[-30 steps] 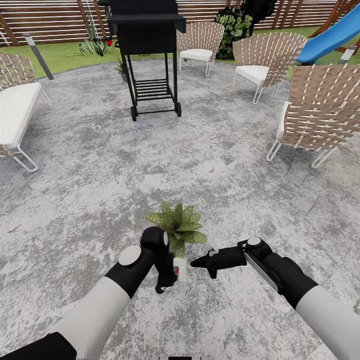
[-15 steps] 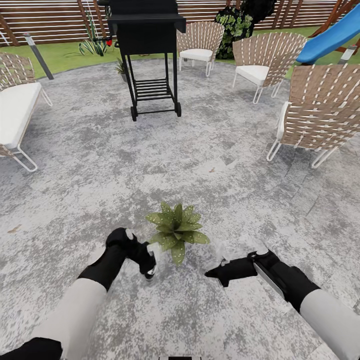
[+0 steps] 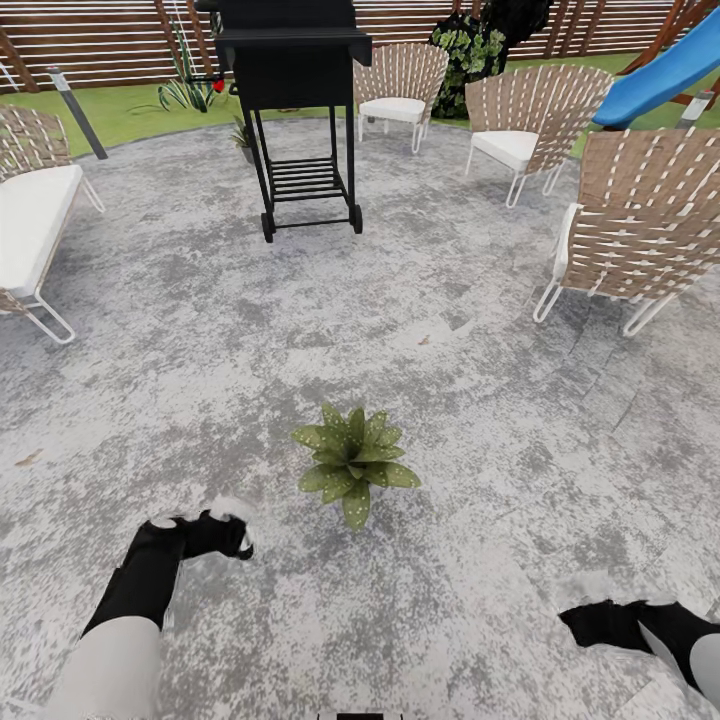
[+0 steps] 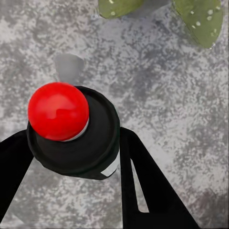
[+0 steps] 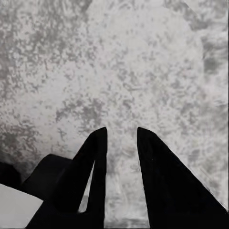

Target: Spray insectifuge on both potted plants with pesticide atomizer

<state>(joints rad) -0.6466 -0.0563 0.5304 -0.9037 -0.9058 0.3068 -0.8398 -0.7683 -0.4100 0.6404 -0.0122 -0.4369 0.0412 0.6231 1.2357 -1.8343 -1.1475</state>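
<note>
Readable text: none could be made out in any view.
Spray bottle [image 4: 76, 138]: it showed a red knob and a dark cap, with a pale sliver of label at the edge, too small to read.
Grill [image 3: 290, 60]: its black body carried no lettering or brand mark that could be read.
Chairs [image 3: 640, 225]: woven backs and white cushions were plain, with no tags legible.
Lamp post [image 3: 75, 110]: its grey shaft bore no sign or number.
Fence [image 3: 100, 40]: the brown slats held no signs.
</note>
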